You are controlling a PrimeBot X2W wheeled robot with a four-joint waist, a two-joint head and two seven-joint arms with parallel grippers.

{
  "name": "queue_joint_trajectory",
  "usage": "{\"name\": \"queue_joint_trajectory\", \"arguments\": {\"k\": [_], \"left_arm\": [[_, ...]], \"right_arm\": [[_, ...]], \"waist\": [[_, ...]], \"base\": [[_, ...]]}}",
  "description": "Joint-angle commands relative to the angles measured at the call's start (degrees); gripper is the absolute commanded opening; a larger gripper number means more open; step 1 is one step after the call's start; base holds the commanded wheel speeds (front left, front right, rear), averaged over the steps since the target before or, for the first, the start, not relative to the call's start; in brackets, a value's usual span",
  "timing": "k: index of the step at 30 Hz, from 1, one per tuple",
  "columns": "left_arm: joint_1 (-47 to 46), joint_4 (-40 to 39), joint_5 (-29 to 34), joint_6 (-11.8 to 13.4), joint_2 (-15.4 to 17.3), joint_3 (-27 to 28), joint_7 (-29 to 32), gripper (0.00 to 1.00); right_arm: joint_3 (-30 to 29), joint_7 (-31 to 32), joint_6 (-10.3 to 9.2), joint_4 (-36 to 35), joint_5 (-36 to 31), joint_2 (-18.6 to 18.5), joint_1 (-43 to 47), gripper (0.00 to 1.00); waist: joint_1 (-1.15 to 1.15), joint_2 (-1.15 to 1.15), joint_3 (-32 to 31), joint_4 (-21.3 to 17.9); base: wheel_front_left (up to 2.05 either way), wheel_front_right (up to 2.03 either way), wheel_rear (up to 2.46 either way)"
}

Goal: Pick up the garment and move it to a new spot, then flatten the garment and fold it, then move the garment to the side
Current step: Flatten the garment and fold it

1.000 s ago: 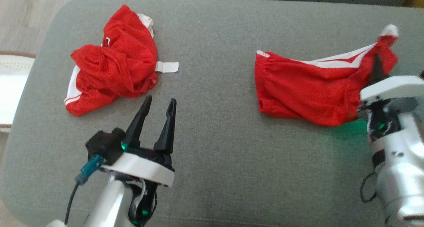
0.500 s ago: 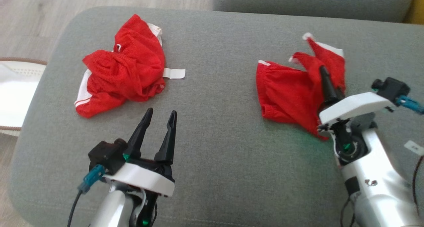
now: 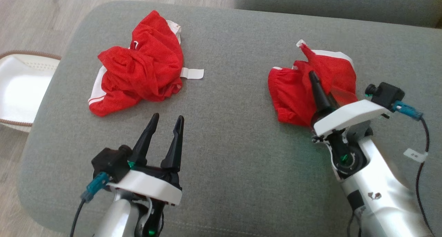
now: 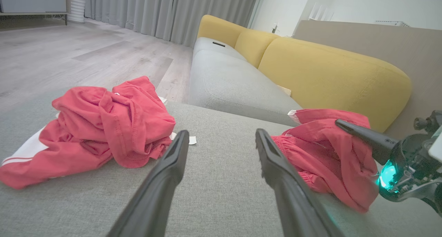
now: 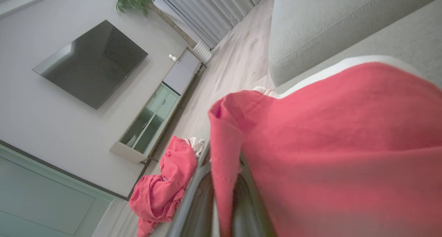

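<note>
Red garment (image 3: 293,95) lies bunched at the right of the head view on the grey sofa cushion (image 3: 234,150). One fold is pinched and lifted in the closed right gripper (image 3: 312,74). At lower left the left gripper (image 3: 166,116) hovers wide and empty. The folding looks under way, with setting aside not yet done. A second red heap (image 3: 141,74) lies crumpled at upper left.

Home living room: yellow sofa (image 4: 328,71), wall TV (image 5: 91,62), grey curtains (image 4: 155,9)
</note>
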Motion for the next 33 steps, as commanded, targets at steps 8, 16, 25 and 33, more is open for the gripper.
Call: {"name": "queue_joint_trajectory", "arguments": {"k": [8,16,25,33], "left_arm": [[-1.3,-2.0,-0.8,0.4,0.3,1.1,-0.3,1.00],[-2.2,-1.7,-1.4,0.7,0.3,0.2,-0.3,1.00],[-2.0,-1.2,-1.3,1.1,0.3,1.3,-0.3,1.00],[-1.4,-1.6,-1.0,1.2,0.3,2.4,-0.3,1.00]], "right_arm": [[7.7,-2.1,-0.04,3.9,-2.0,-0.3,-2.3,0.00],[14.0,-3.3,-0.04,12.6,-3.9,-0.5,-4.7,1.00],[18.5,-3.0,-0.04,17.1,-2.9,-0.1,-6.0,1.00],[20.2,-5.6,-0.04,10.6,-0.8,-2.2,-5.6,1.00]], "waist": [[0.00,0.00,1.4,0.4],[0.00,0.00,2.1,1.1],[0.00,0.00,1.1,-0.3],[0.00,0.00,-1.5,-4.2]], "base": [[0.00,0.00,0.00],[0.00,0.00,0.00],[0.00,0.00,0.00],[0.00,0.00,0.00]]}}
